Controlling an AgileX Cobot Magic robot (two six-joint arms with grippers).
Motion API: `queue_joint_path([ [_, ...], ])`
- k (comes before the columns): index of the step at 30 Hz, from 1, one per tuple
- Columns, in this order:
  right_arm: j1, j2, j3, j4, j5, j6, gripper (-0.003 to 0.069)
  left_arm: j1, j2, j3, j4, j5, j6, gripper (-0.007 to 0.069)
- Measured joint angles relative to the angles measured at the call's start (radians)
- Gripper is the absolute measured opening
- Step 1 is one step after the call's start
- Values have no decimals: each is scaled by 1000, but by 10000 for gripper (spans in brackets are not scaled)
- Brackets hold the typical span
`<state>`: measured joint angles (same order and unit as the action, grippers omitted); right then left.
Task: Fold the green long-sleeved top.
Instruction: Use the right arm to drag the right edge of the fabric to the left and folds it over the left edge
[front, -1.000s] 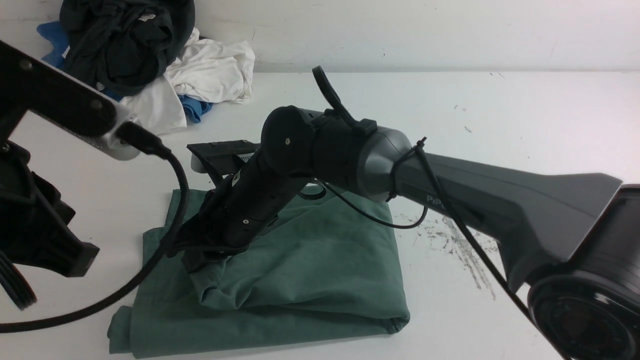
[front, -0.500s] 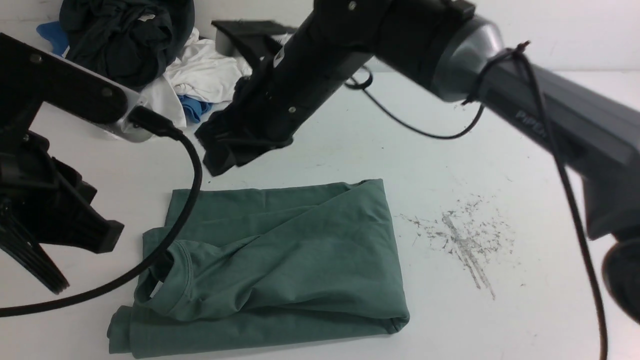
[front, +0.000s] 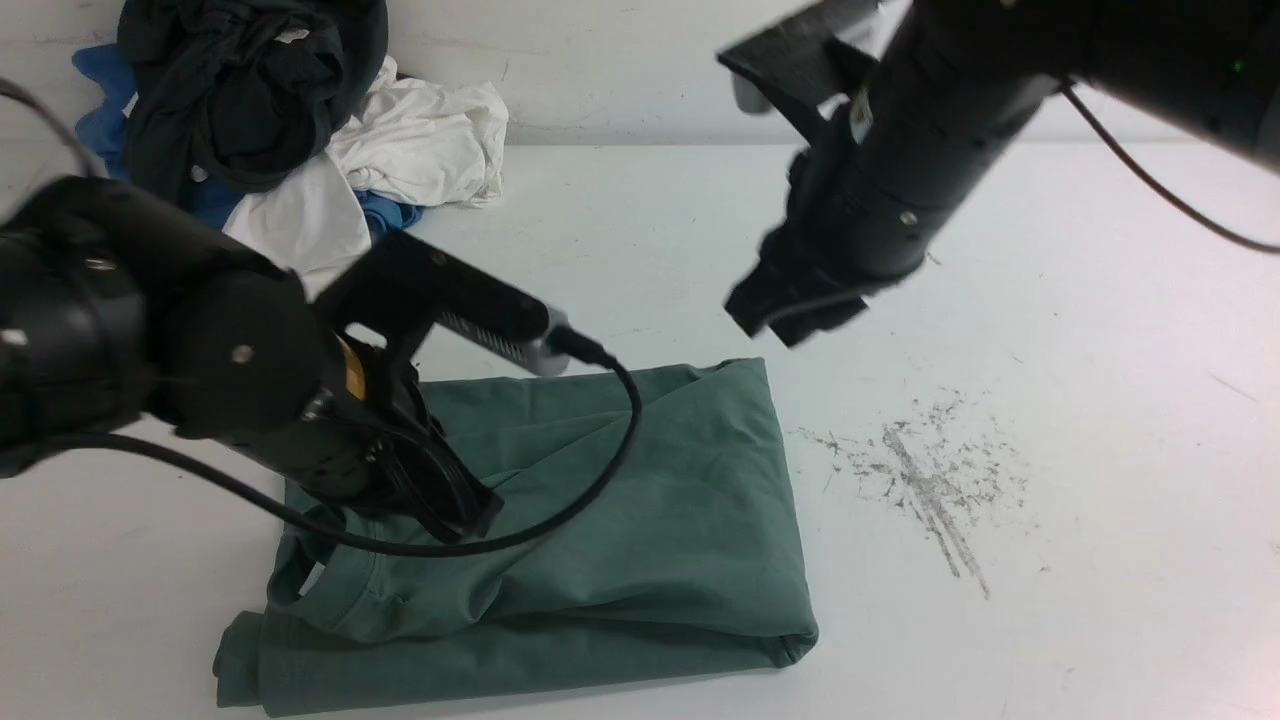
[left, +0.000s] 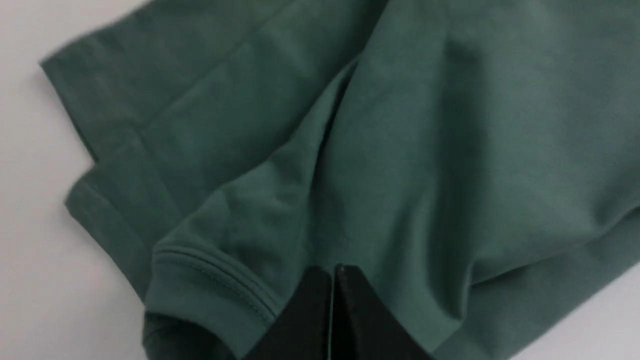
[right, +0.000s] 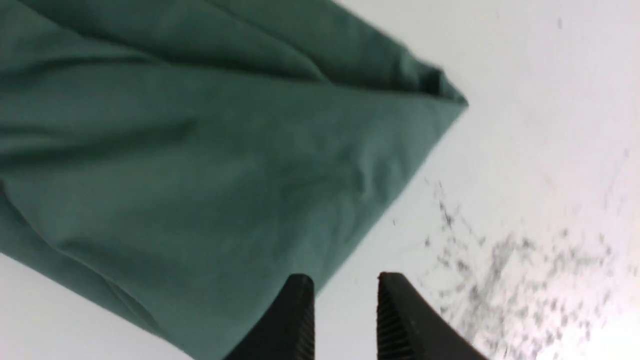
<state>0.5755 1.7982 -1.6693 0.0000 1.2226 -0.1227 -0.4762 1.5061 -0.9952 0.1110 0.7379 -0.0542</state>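
The green long-sleeved top (front: 650, 500) lies folded into a rough rectangle on the white table, its ribbed neck (front: 350, 590) at the near left. My left gripper (front: 468, 515) hovers low over the top's left part, close to the neck, shut, with no cloth pinched. In the left wrist view its closed tips (left: 333, 271) point at the top (left: 400, 150) beside the ribbed neck band (left: 215, 280). My right gripper (front: 790, 320) hangs in the air past the top's far right corner. In the right wrist view it (right: 345, 281) is open and empty, over the top's edge (right: 200, 150).
A pile of clothes sits at the far left by the wall: a black garment (front: 250, 80), a white one (front: 420, 130) and a blue one (front: 390, 215). Dark scuff marks (front: 930, 480) mark the table to the right of the top.
My right arm let go of the cloth near the neck, rose and swung right, off the top. My left arm came in from the left edge over the top's left part.
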Motion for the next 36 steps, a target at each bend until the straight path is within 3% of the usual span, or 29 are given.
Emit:
queue_joint_path([
  [5, -8, 56, 153, 67, -223, 8, 5, 59, 150, 67, 91, -8, -80, -8],
  [11, 0, 187, 173, 148, -394, 8, -13, 93, 179, 160, 129, -118, -126, -8],
  [17, 1, 286, 177, 168, -450, 8, -14, 94, 200, 168, 144, -177, -131, -8],
  [24, -41, 314, 168, 63, -505, 90, -14, 98, 264, 85, 159, -251, -130, -8],
  [29, -141, 325, 165, -33, -564, 141, -14, 98, 379, -100, 121, -296, -128, -8],
  [36, -245, 339, 130, -72, -564, 147, -14, 98, 494, -296, 84, -285, -128, -8],
])
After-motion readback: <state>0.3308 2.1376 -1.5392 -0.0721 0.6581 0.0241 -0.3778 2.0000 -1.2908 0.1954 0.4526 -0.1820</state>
